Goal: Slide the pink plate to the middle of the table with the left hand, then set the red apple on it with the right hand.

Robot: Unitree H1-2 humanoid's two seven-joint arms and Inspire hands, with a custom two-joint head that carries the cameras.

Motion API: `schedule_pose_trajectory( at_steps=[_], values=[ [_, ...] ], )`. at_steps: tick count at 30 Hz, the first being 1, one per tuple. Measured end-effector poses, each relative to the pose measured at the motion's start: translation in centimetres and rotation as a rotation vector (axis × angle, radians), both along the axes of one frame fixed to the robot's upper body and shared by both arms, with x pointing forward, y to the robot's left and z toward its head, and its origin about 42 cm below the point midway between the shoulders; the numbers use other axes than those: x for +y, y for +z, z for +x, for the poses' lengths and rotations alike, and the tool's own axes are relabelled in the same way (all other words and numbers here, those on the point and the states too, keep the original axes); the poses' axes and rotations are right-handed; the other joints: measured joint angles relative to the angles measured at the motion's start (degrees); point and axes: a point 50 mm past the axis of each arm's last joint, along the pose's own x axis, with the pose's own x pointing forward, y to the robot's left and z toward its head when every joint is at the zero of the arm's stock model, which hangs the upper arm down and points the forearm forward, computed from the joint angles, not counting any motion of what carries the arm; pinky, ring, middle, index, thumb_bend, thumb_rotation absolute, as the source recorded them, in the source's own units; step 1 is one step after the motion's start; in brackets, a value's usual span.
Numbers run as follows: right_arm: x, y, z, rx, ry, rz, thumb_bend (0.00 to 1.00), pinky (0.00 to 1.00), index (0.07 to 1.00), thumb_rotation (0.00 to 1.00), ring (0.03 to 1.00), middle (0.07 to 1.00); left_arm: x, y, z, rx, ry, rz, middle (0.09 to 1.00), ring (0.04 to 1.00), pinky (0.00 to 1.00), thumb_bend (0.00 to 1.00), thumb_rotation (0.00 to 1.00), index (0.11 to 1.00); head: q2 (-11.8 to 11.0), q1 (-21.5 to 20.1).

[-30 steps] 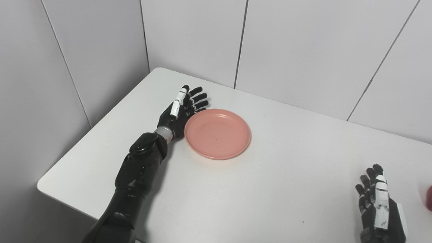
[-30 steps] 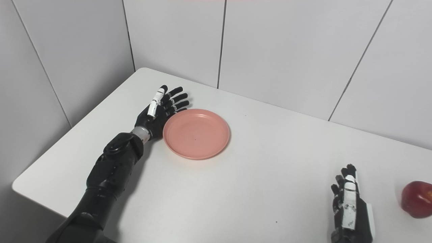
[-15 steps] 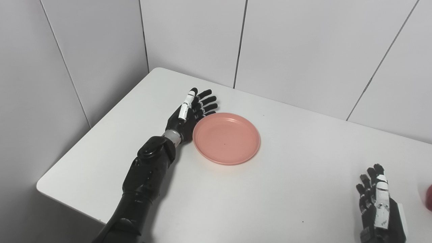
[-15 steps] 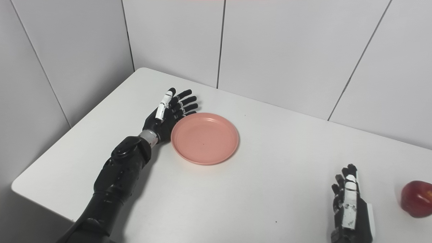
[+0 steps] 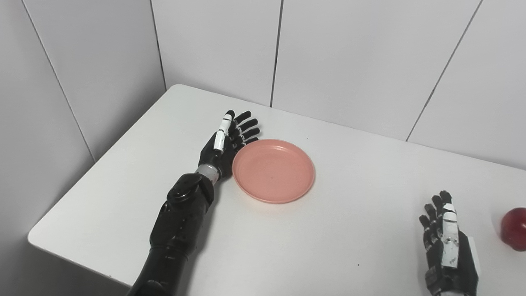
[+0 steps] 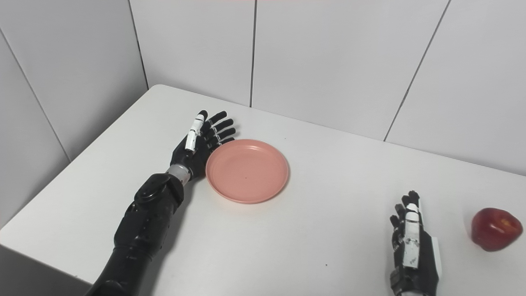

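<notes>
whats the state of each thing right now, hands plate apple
left hand: open, fingers straight, edge against the plate's left rim
right hand: open, holding nothing, left of the apple
plate: upright, empty, flat on the table
apple: on the table, untouched

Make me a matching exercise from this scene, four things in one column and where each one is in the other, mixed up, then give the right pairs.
Things:
1. plate
2. apple
3. left hand
4. right hand

Places:
A. far right of the table
B. open, against the plate's left rim
C. near the table's middle, empty
D. open, at the near edge, left of the apple

Pairs: 1-C, 2-A, 3-B, 4-D
</notes>
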Motion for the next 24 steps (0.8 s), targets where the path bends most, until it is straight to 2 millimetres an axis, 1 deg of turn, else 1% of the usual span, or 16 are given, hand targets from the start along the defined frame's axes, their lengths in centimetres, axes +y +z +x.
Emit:
schedule_pose_trajectory(
  at_steps=[7, 11, 17, 24],
  values=[
    [0.1, 0.0, 0.0, 0.002, -0.015, -0.016, 0.19, 1.0, 0.993, 1.0, 0.979, 0.997, -2.4, -0.2, -1.1, -0.013, -0.039, -0.018, 0.852, 0.843, 0.84, 0.39, 1.0, 0.846, 0.79, -0.97],
    [0.2, 0.1, 0.0, 0.003, -0.016, -0.011, 0.19, 1.0, 0.992, 1.0, 0.975, 0.993, -3.7, -0.2, -1.4, -0.011, -0.05, -0.023, 0.848, 0.838, 0.84, 0.39, 1.0, 0.843, 1.23, -1.84],
    [0.2, 0.1, 0.0, 0.002, -0.022, -0.014, 0.19, 1.0, 0.983, 1.0, 0.97, 0.986, -4.6, 0.1, -2.0, 0.005, -0.04, -0.007, 0.848, 0.836, 0.82, 0.38, 1.0, 0.843, 1.85, -2.64],
    [0.7, 0.1, 0.0, 0.015, -0.013, -0.029, 0.21, 1.0, 0.979, 1.0, 0.963, 0.981, -5.8, 0.4, -2.6, 0.011, -0.059, -0.016, 0.856, 0.844, 0.83, 0.38, 1.0, 0.848, 2.55, -3.69]
  ],
)
